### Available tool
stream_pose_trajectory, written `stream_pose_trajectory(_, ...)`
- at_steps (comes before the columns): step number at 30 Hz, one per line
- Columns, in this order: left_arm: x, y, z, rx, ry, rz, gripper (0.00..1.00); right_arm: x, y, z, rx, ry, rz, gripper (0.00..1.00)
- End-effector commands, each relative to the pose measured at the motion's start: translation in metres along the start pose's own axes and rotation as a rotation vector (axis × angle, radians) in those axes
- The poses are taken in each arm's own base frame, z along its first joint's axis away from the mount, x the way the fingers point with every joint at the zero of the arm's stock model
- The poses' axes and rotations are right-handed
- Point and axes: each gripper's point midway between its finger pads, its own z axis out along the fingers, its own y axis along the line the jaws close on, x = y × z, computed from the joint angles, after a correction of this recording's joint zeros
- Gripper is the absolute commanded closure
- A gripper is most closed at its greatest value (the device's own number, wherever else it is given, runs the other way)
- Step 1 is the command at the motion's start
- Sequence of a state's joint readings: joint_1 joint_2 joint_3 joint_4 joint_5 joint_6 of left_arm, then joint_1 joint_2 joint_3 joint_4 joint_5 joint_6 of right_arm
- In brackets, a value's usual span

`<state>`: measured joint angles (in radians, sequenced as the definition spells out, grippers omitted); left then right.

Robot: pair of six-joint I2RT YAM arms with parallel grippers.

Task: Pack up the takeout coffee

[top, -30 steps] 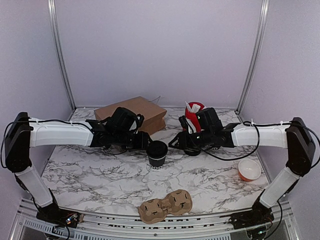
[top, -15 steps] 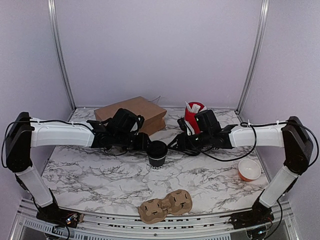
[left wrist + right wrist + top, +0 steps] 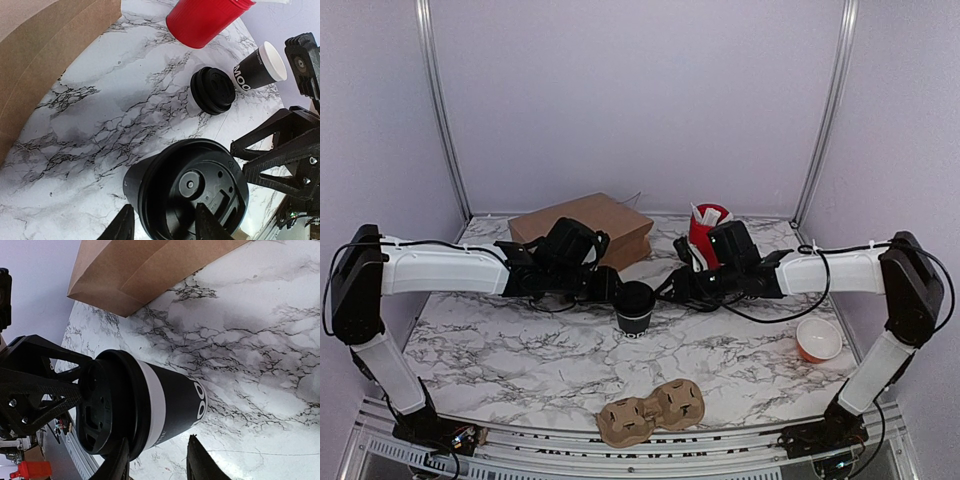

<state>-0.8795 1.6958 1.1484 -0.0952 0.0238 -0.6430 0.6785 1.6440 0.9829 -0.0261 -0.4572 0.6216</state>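
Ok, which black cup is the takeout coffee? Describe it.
On the marble table, look in front of the gap between the brown paper bag and the red tub. The takeout coffee stands between the left tool and the right tool: lidded in black, unlike the twin cup with its bare white rim.

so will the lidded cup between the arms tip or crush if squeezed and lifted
The lidded cup looks like paper, so a hard squeeze would probably dent it. It narrows toward its base, so a push near the lid may tip it. The lid hides the inside, so its weight can't be judged.
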Motion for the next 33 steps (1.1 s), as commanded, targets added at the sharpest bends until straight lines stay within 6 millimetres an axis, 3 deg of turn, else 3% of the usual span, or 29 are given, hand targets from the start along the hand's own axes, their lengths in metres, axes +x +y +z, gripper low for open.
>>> stream_pose_trajectory(1, 0.007, 0.002, 0.004, -0.025, 0.019, 0.017, 0.59, 0.0, -0.001, 0.007, -0.013, 0.002, 0.002, 0.63)
stream_pose_trajectory(7, 0.008, 0.004, 0.004, -0.029, 0.021, 0.018, 0.59, 0.004, -0.003, 0.011, -0.011, 0.015, 0.005, 0.62)
stream_pose_trajectory(25, 0.02, 0.017, 0.011, -0.07, 0.042, 0.019, 0.59, 0.037, -0.04, 0.018, 0.153, 0.103, 0.014, 0.63)
stream_pose_trajectory(33, 0.022, 0.019, 0.014, -0.077, 0.047, 0.023, 0.59, 0.042, -0.042, 0.021, 0.181, 0.115, 0.016, 0.64)
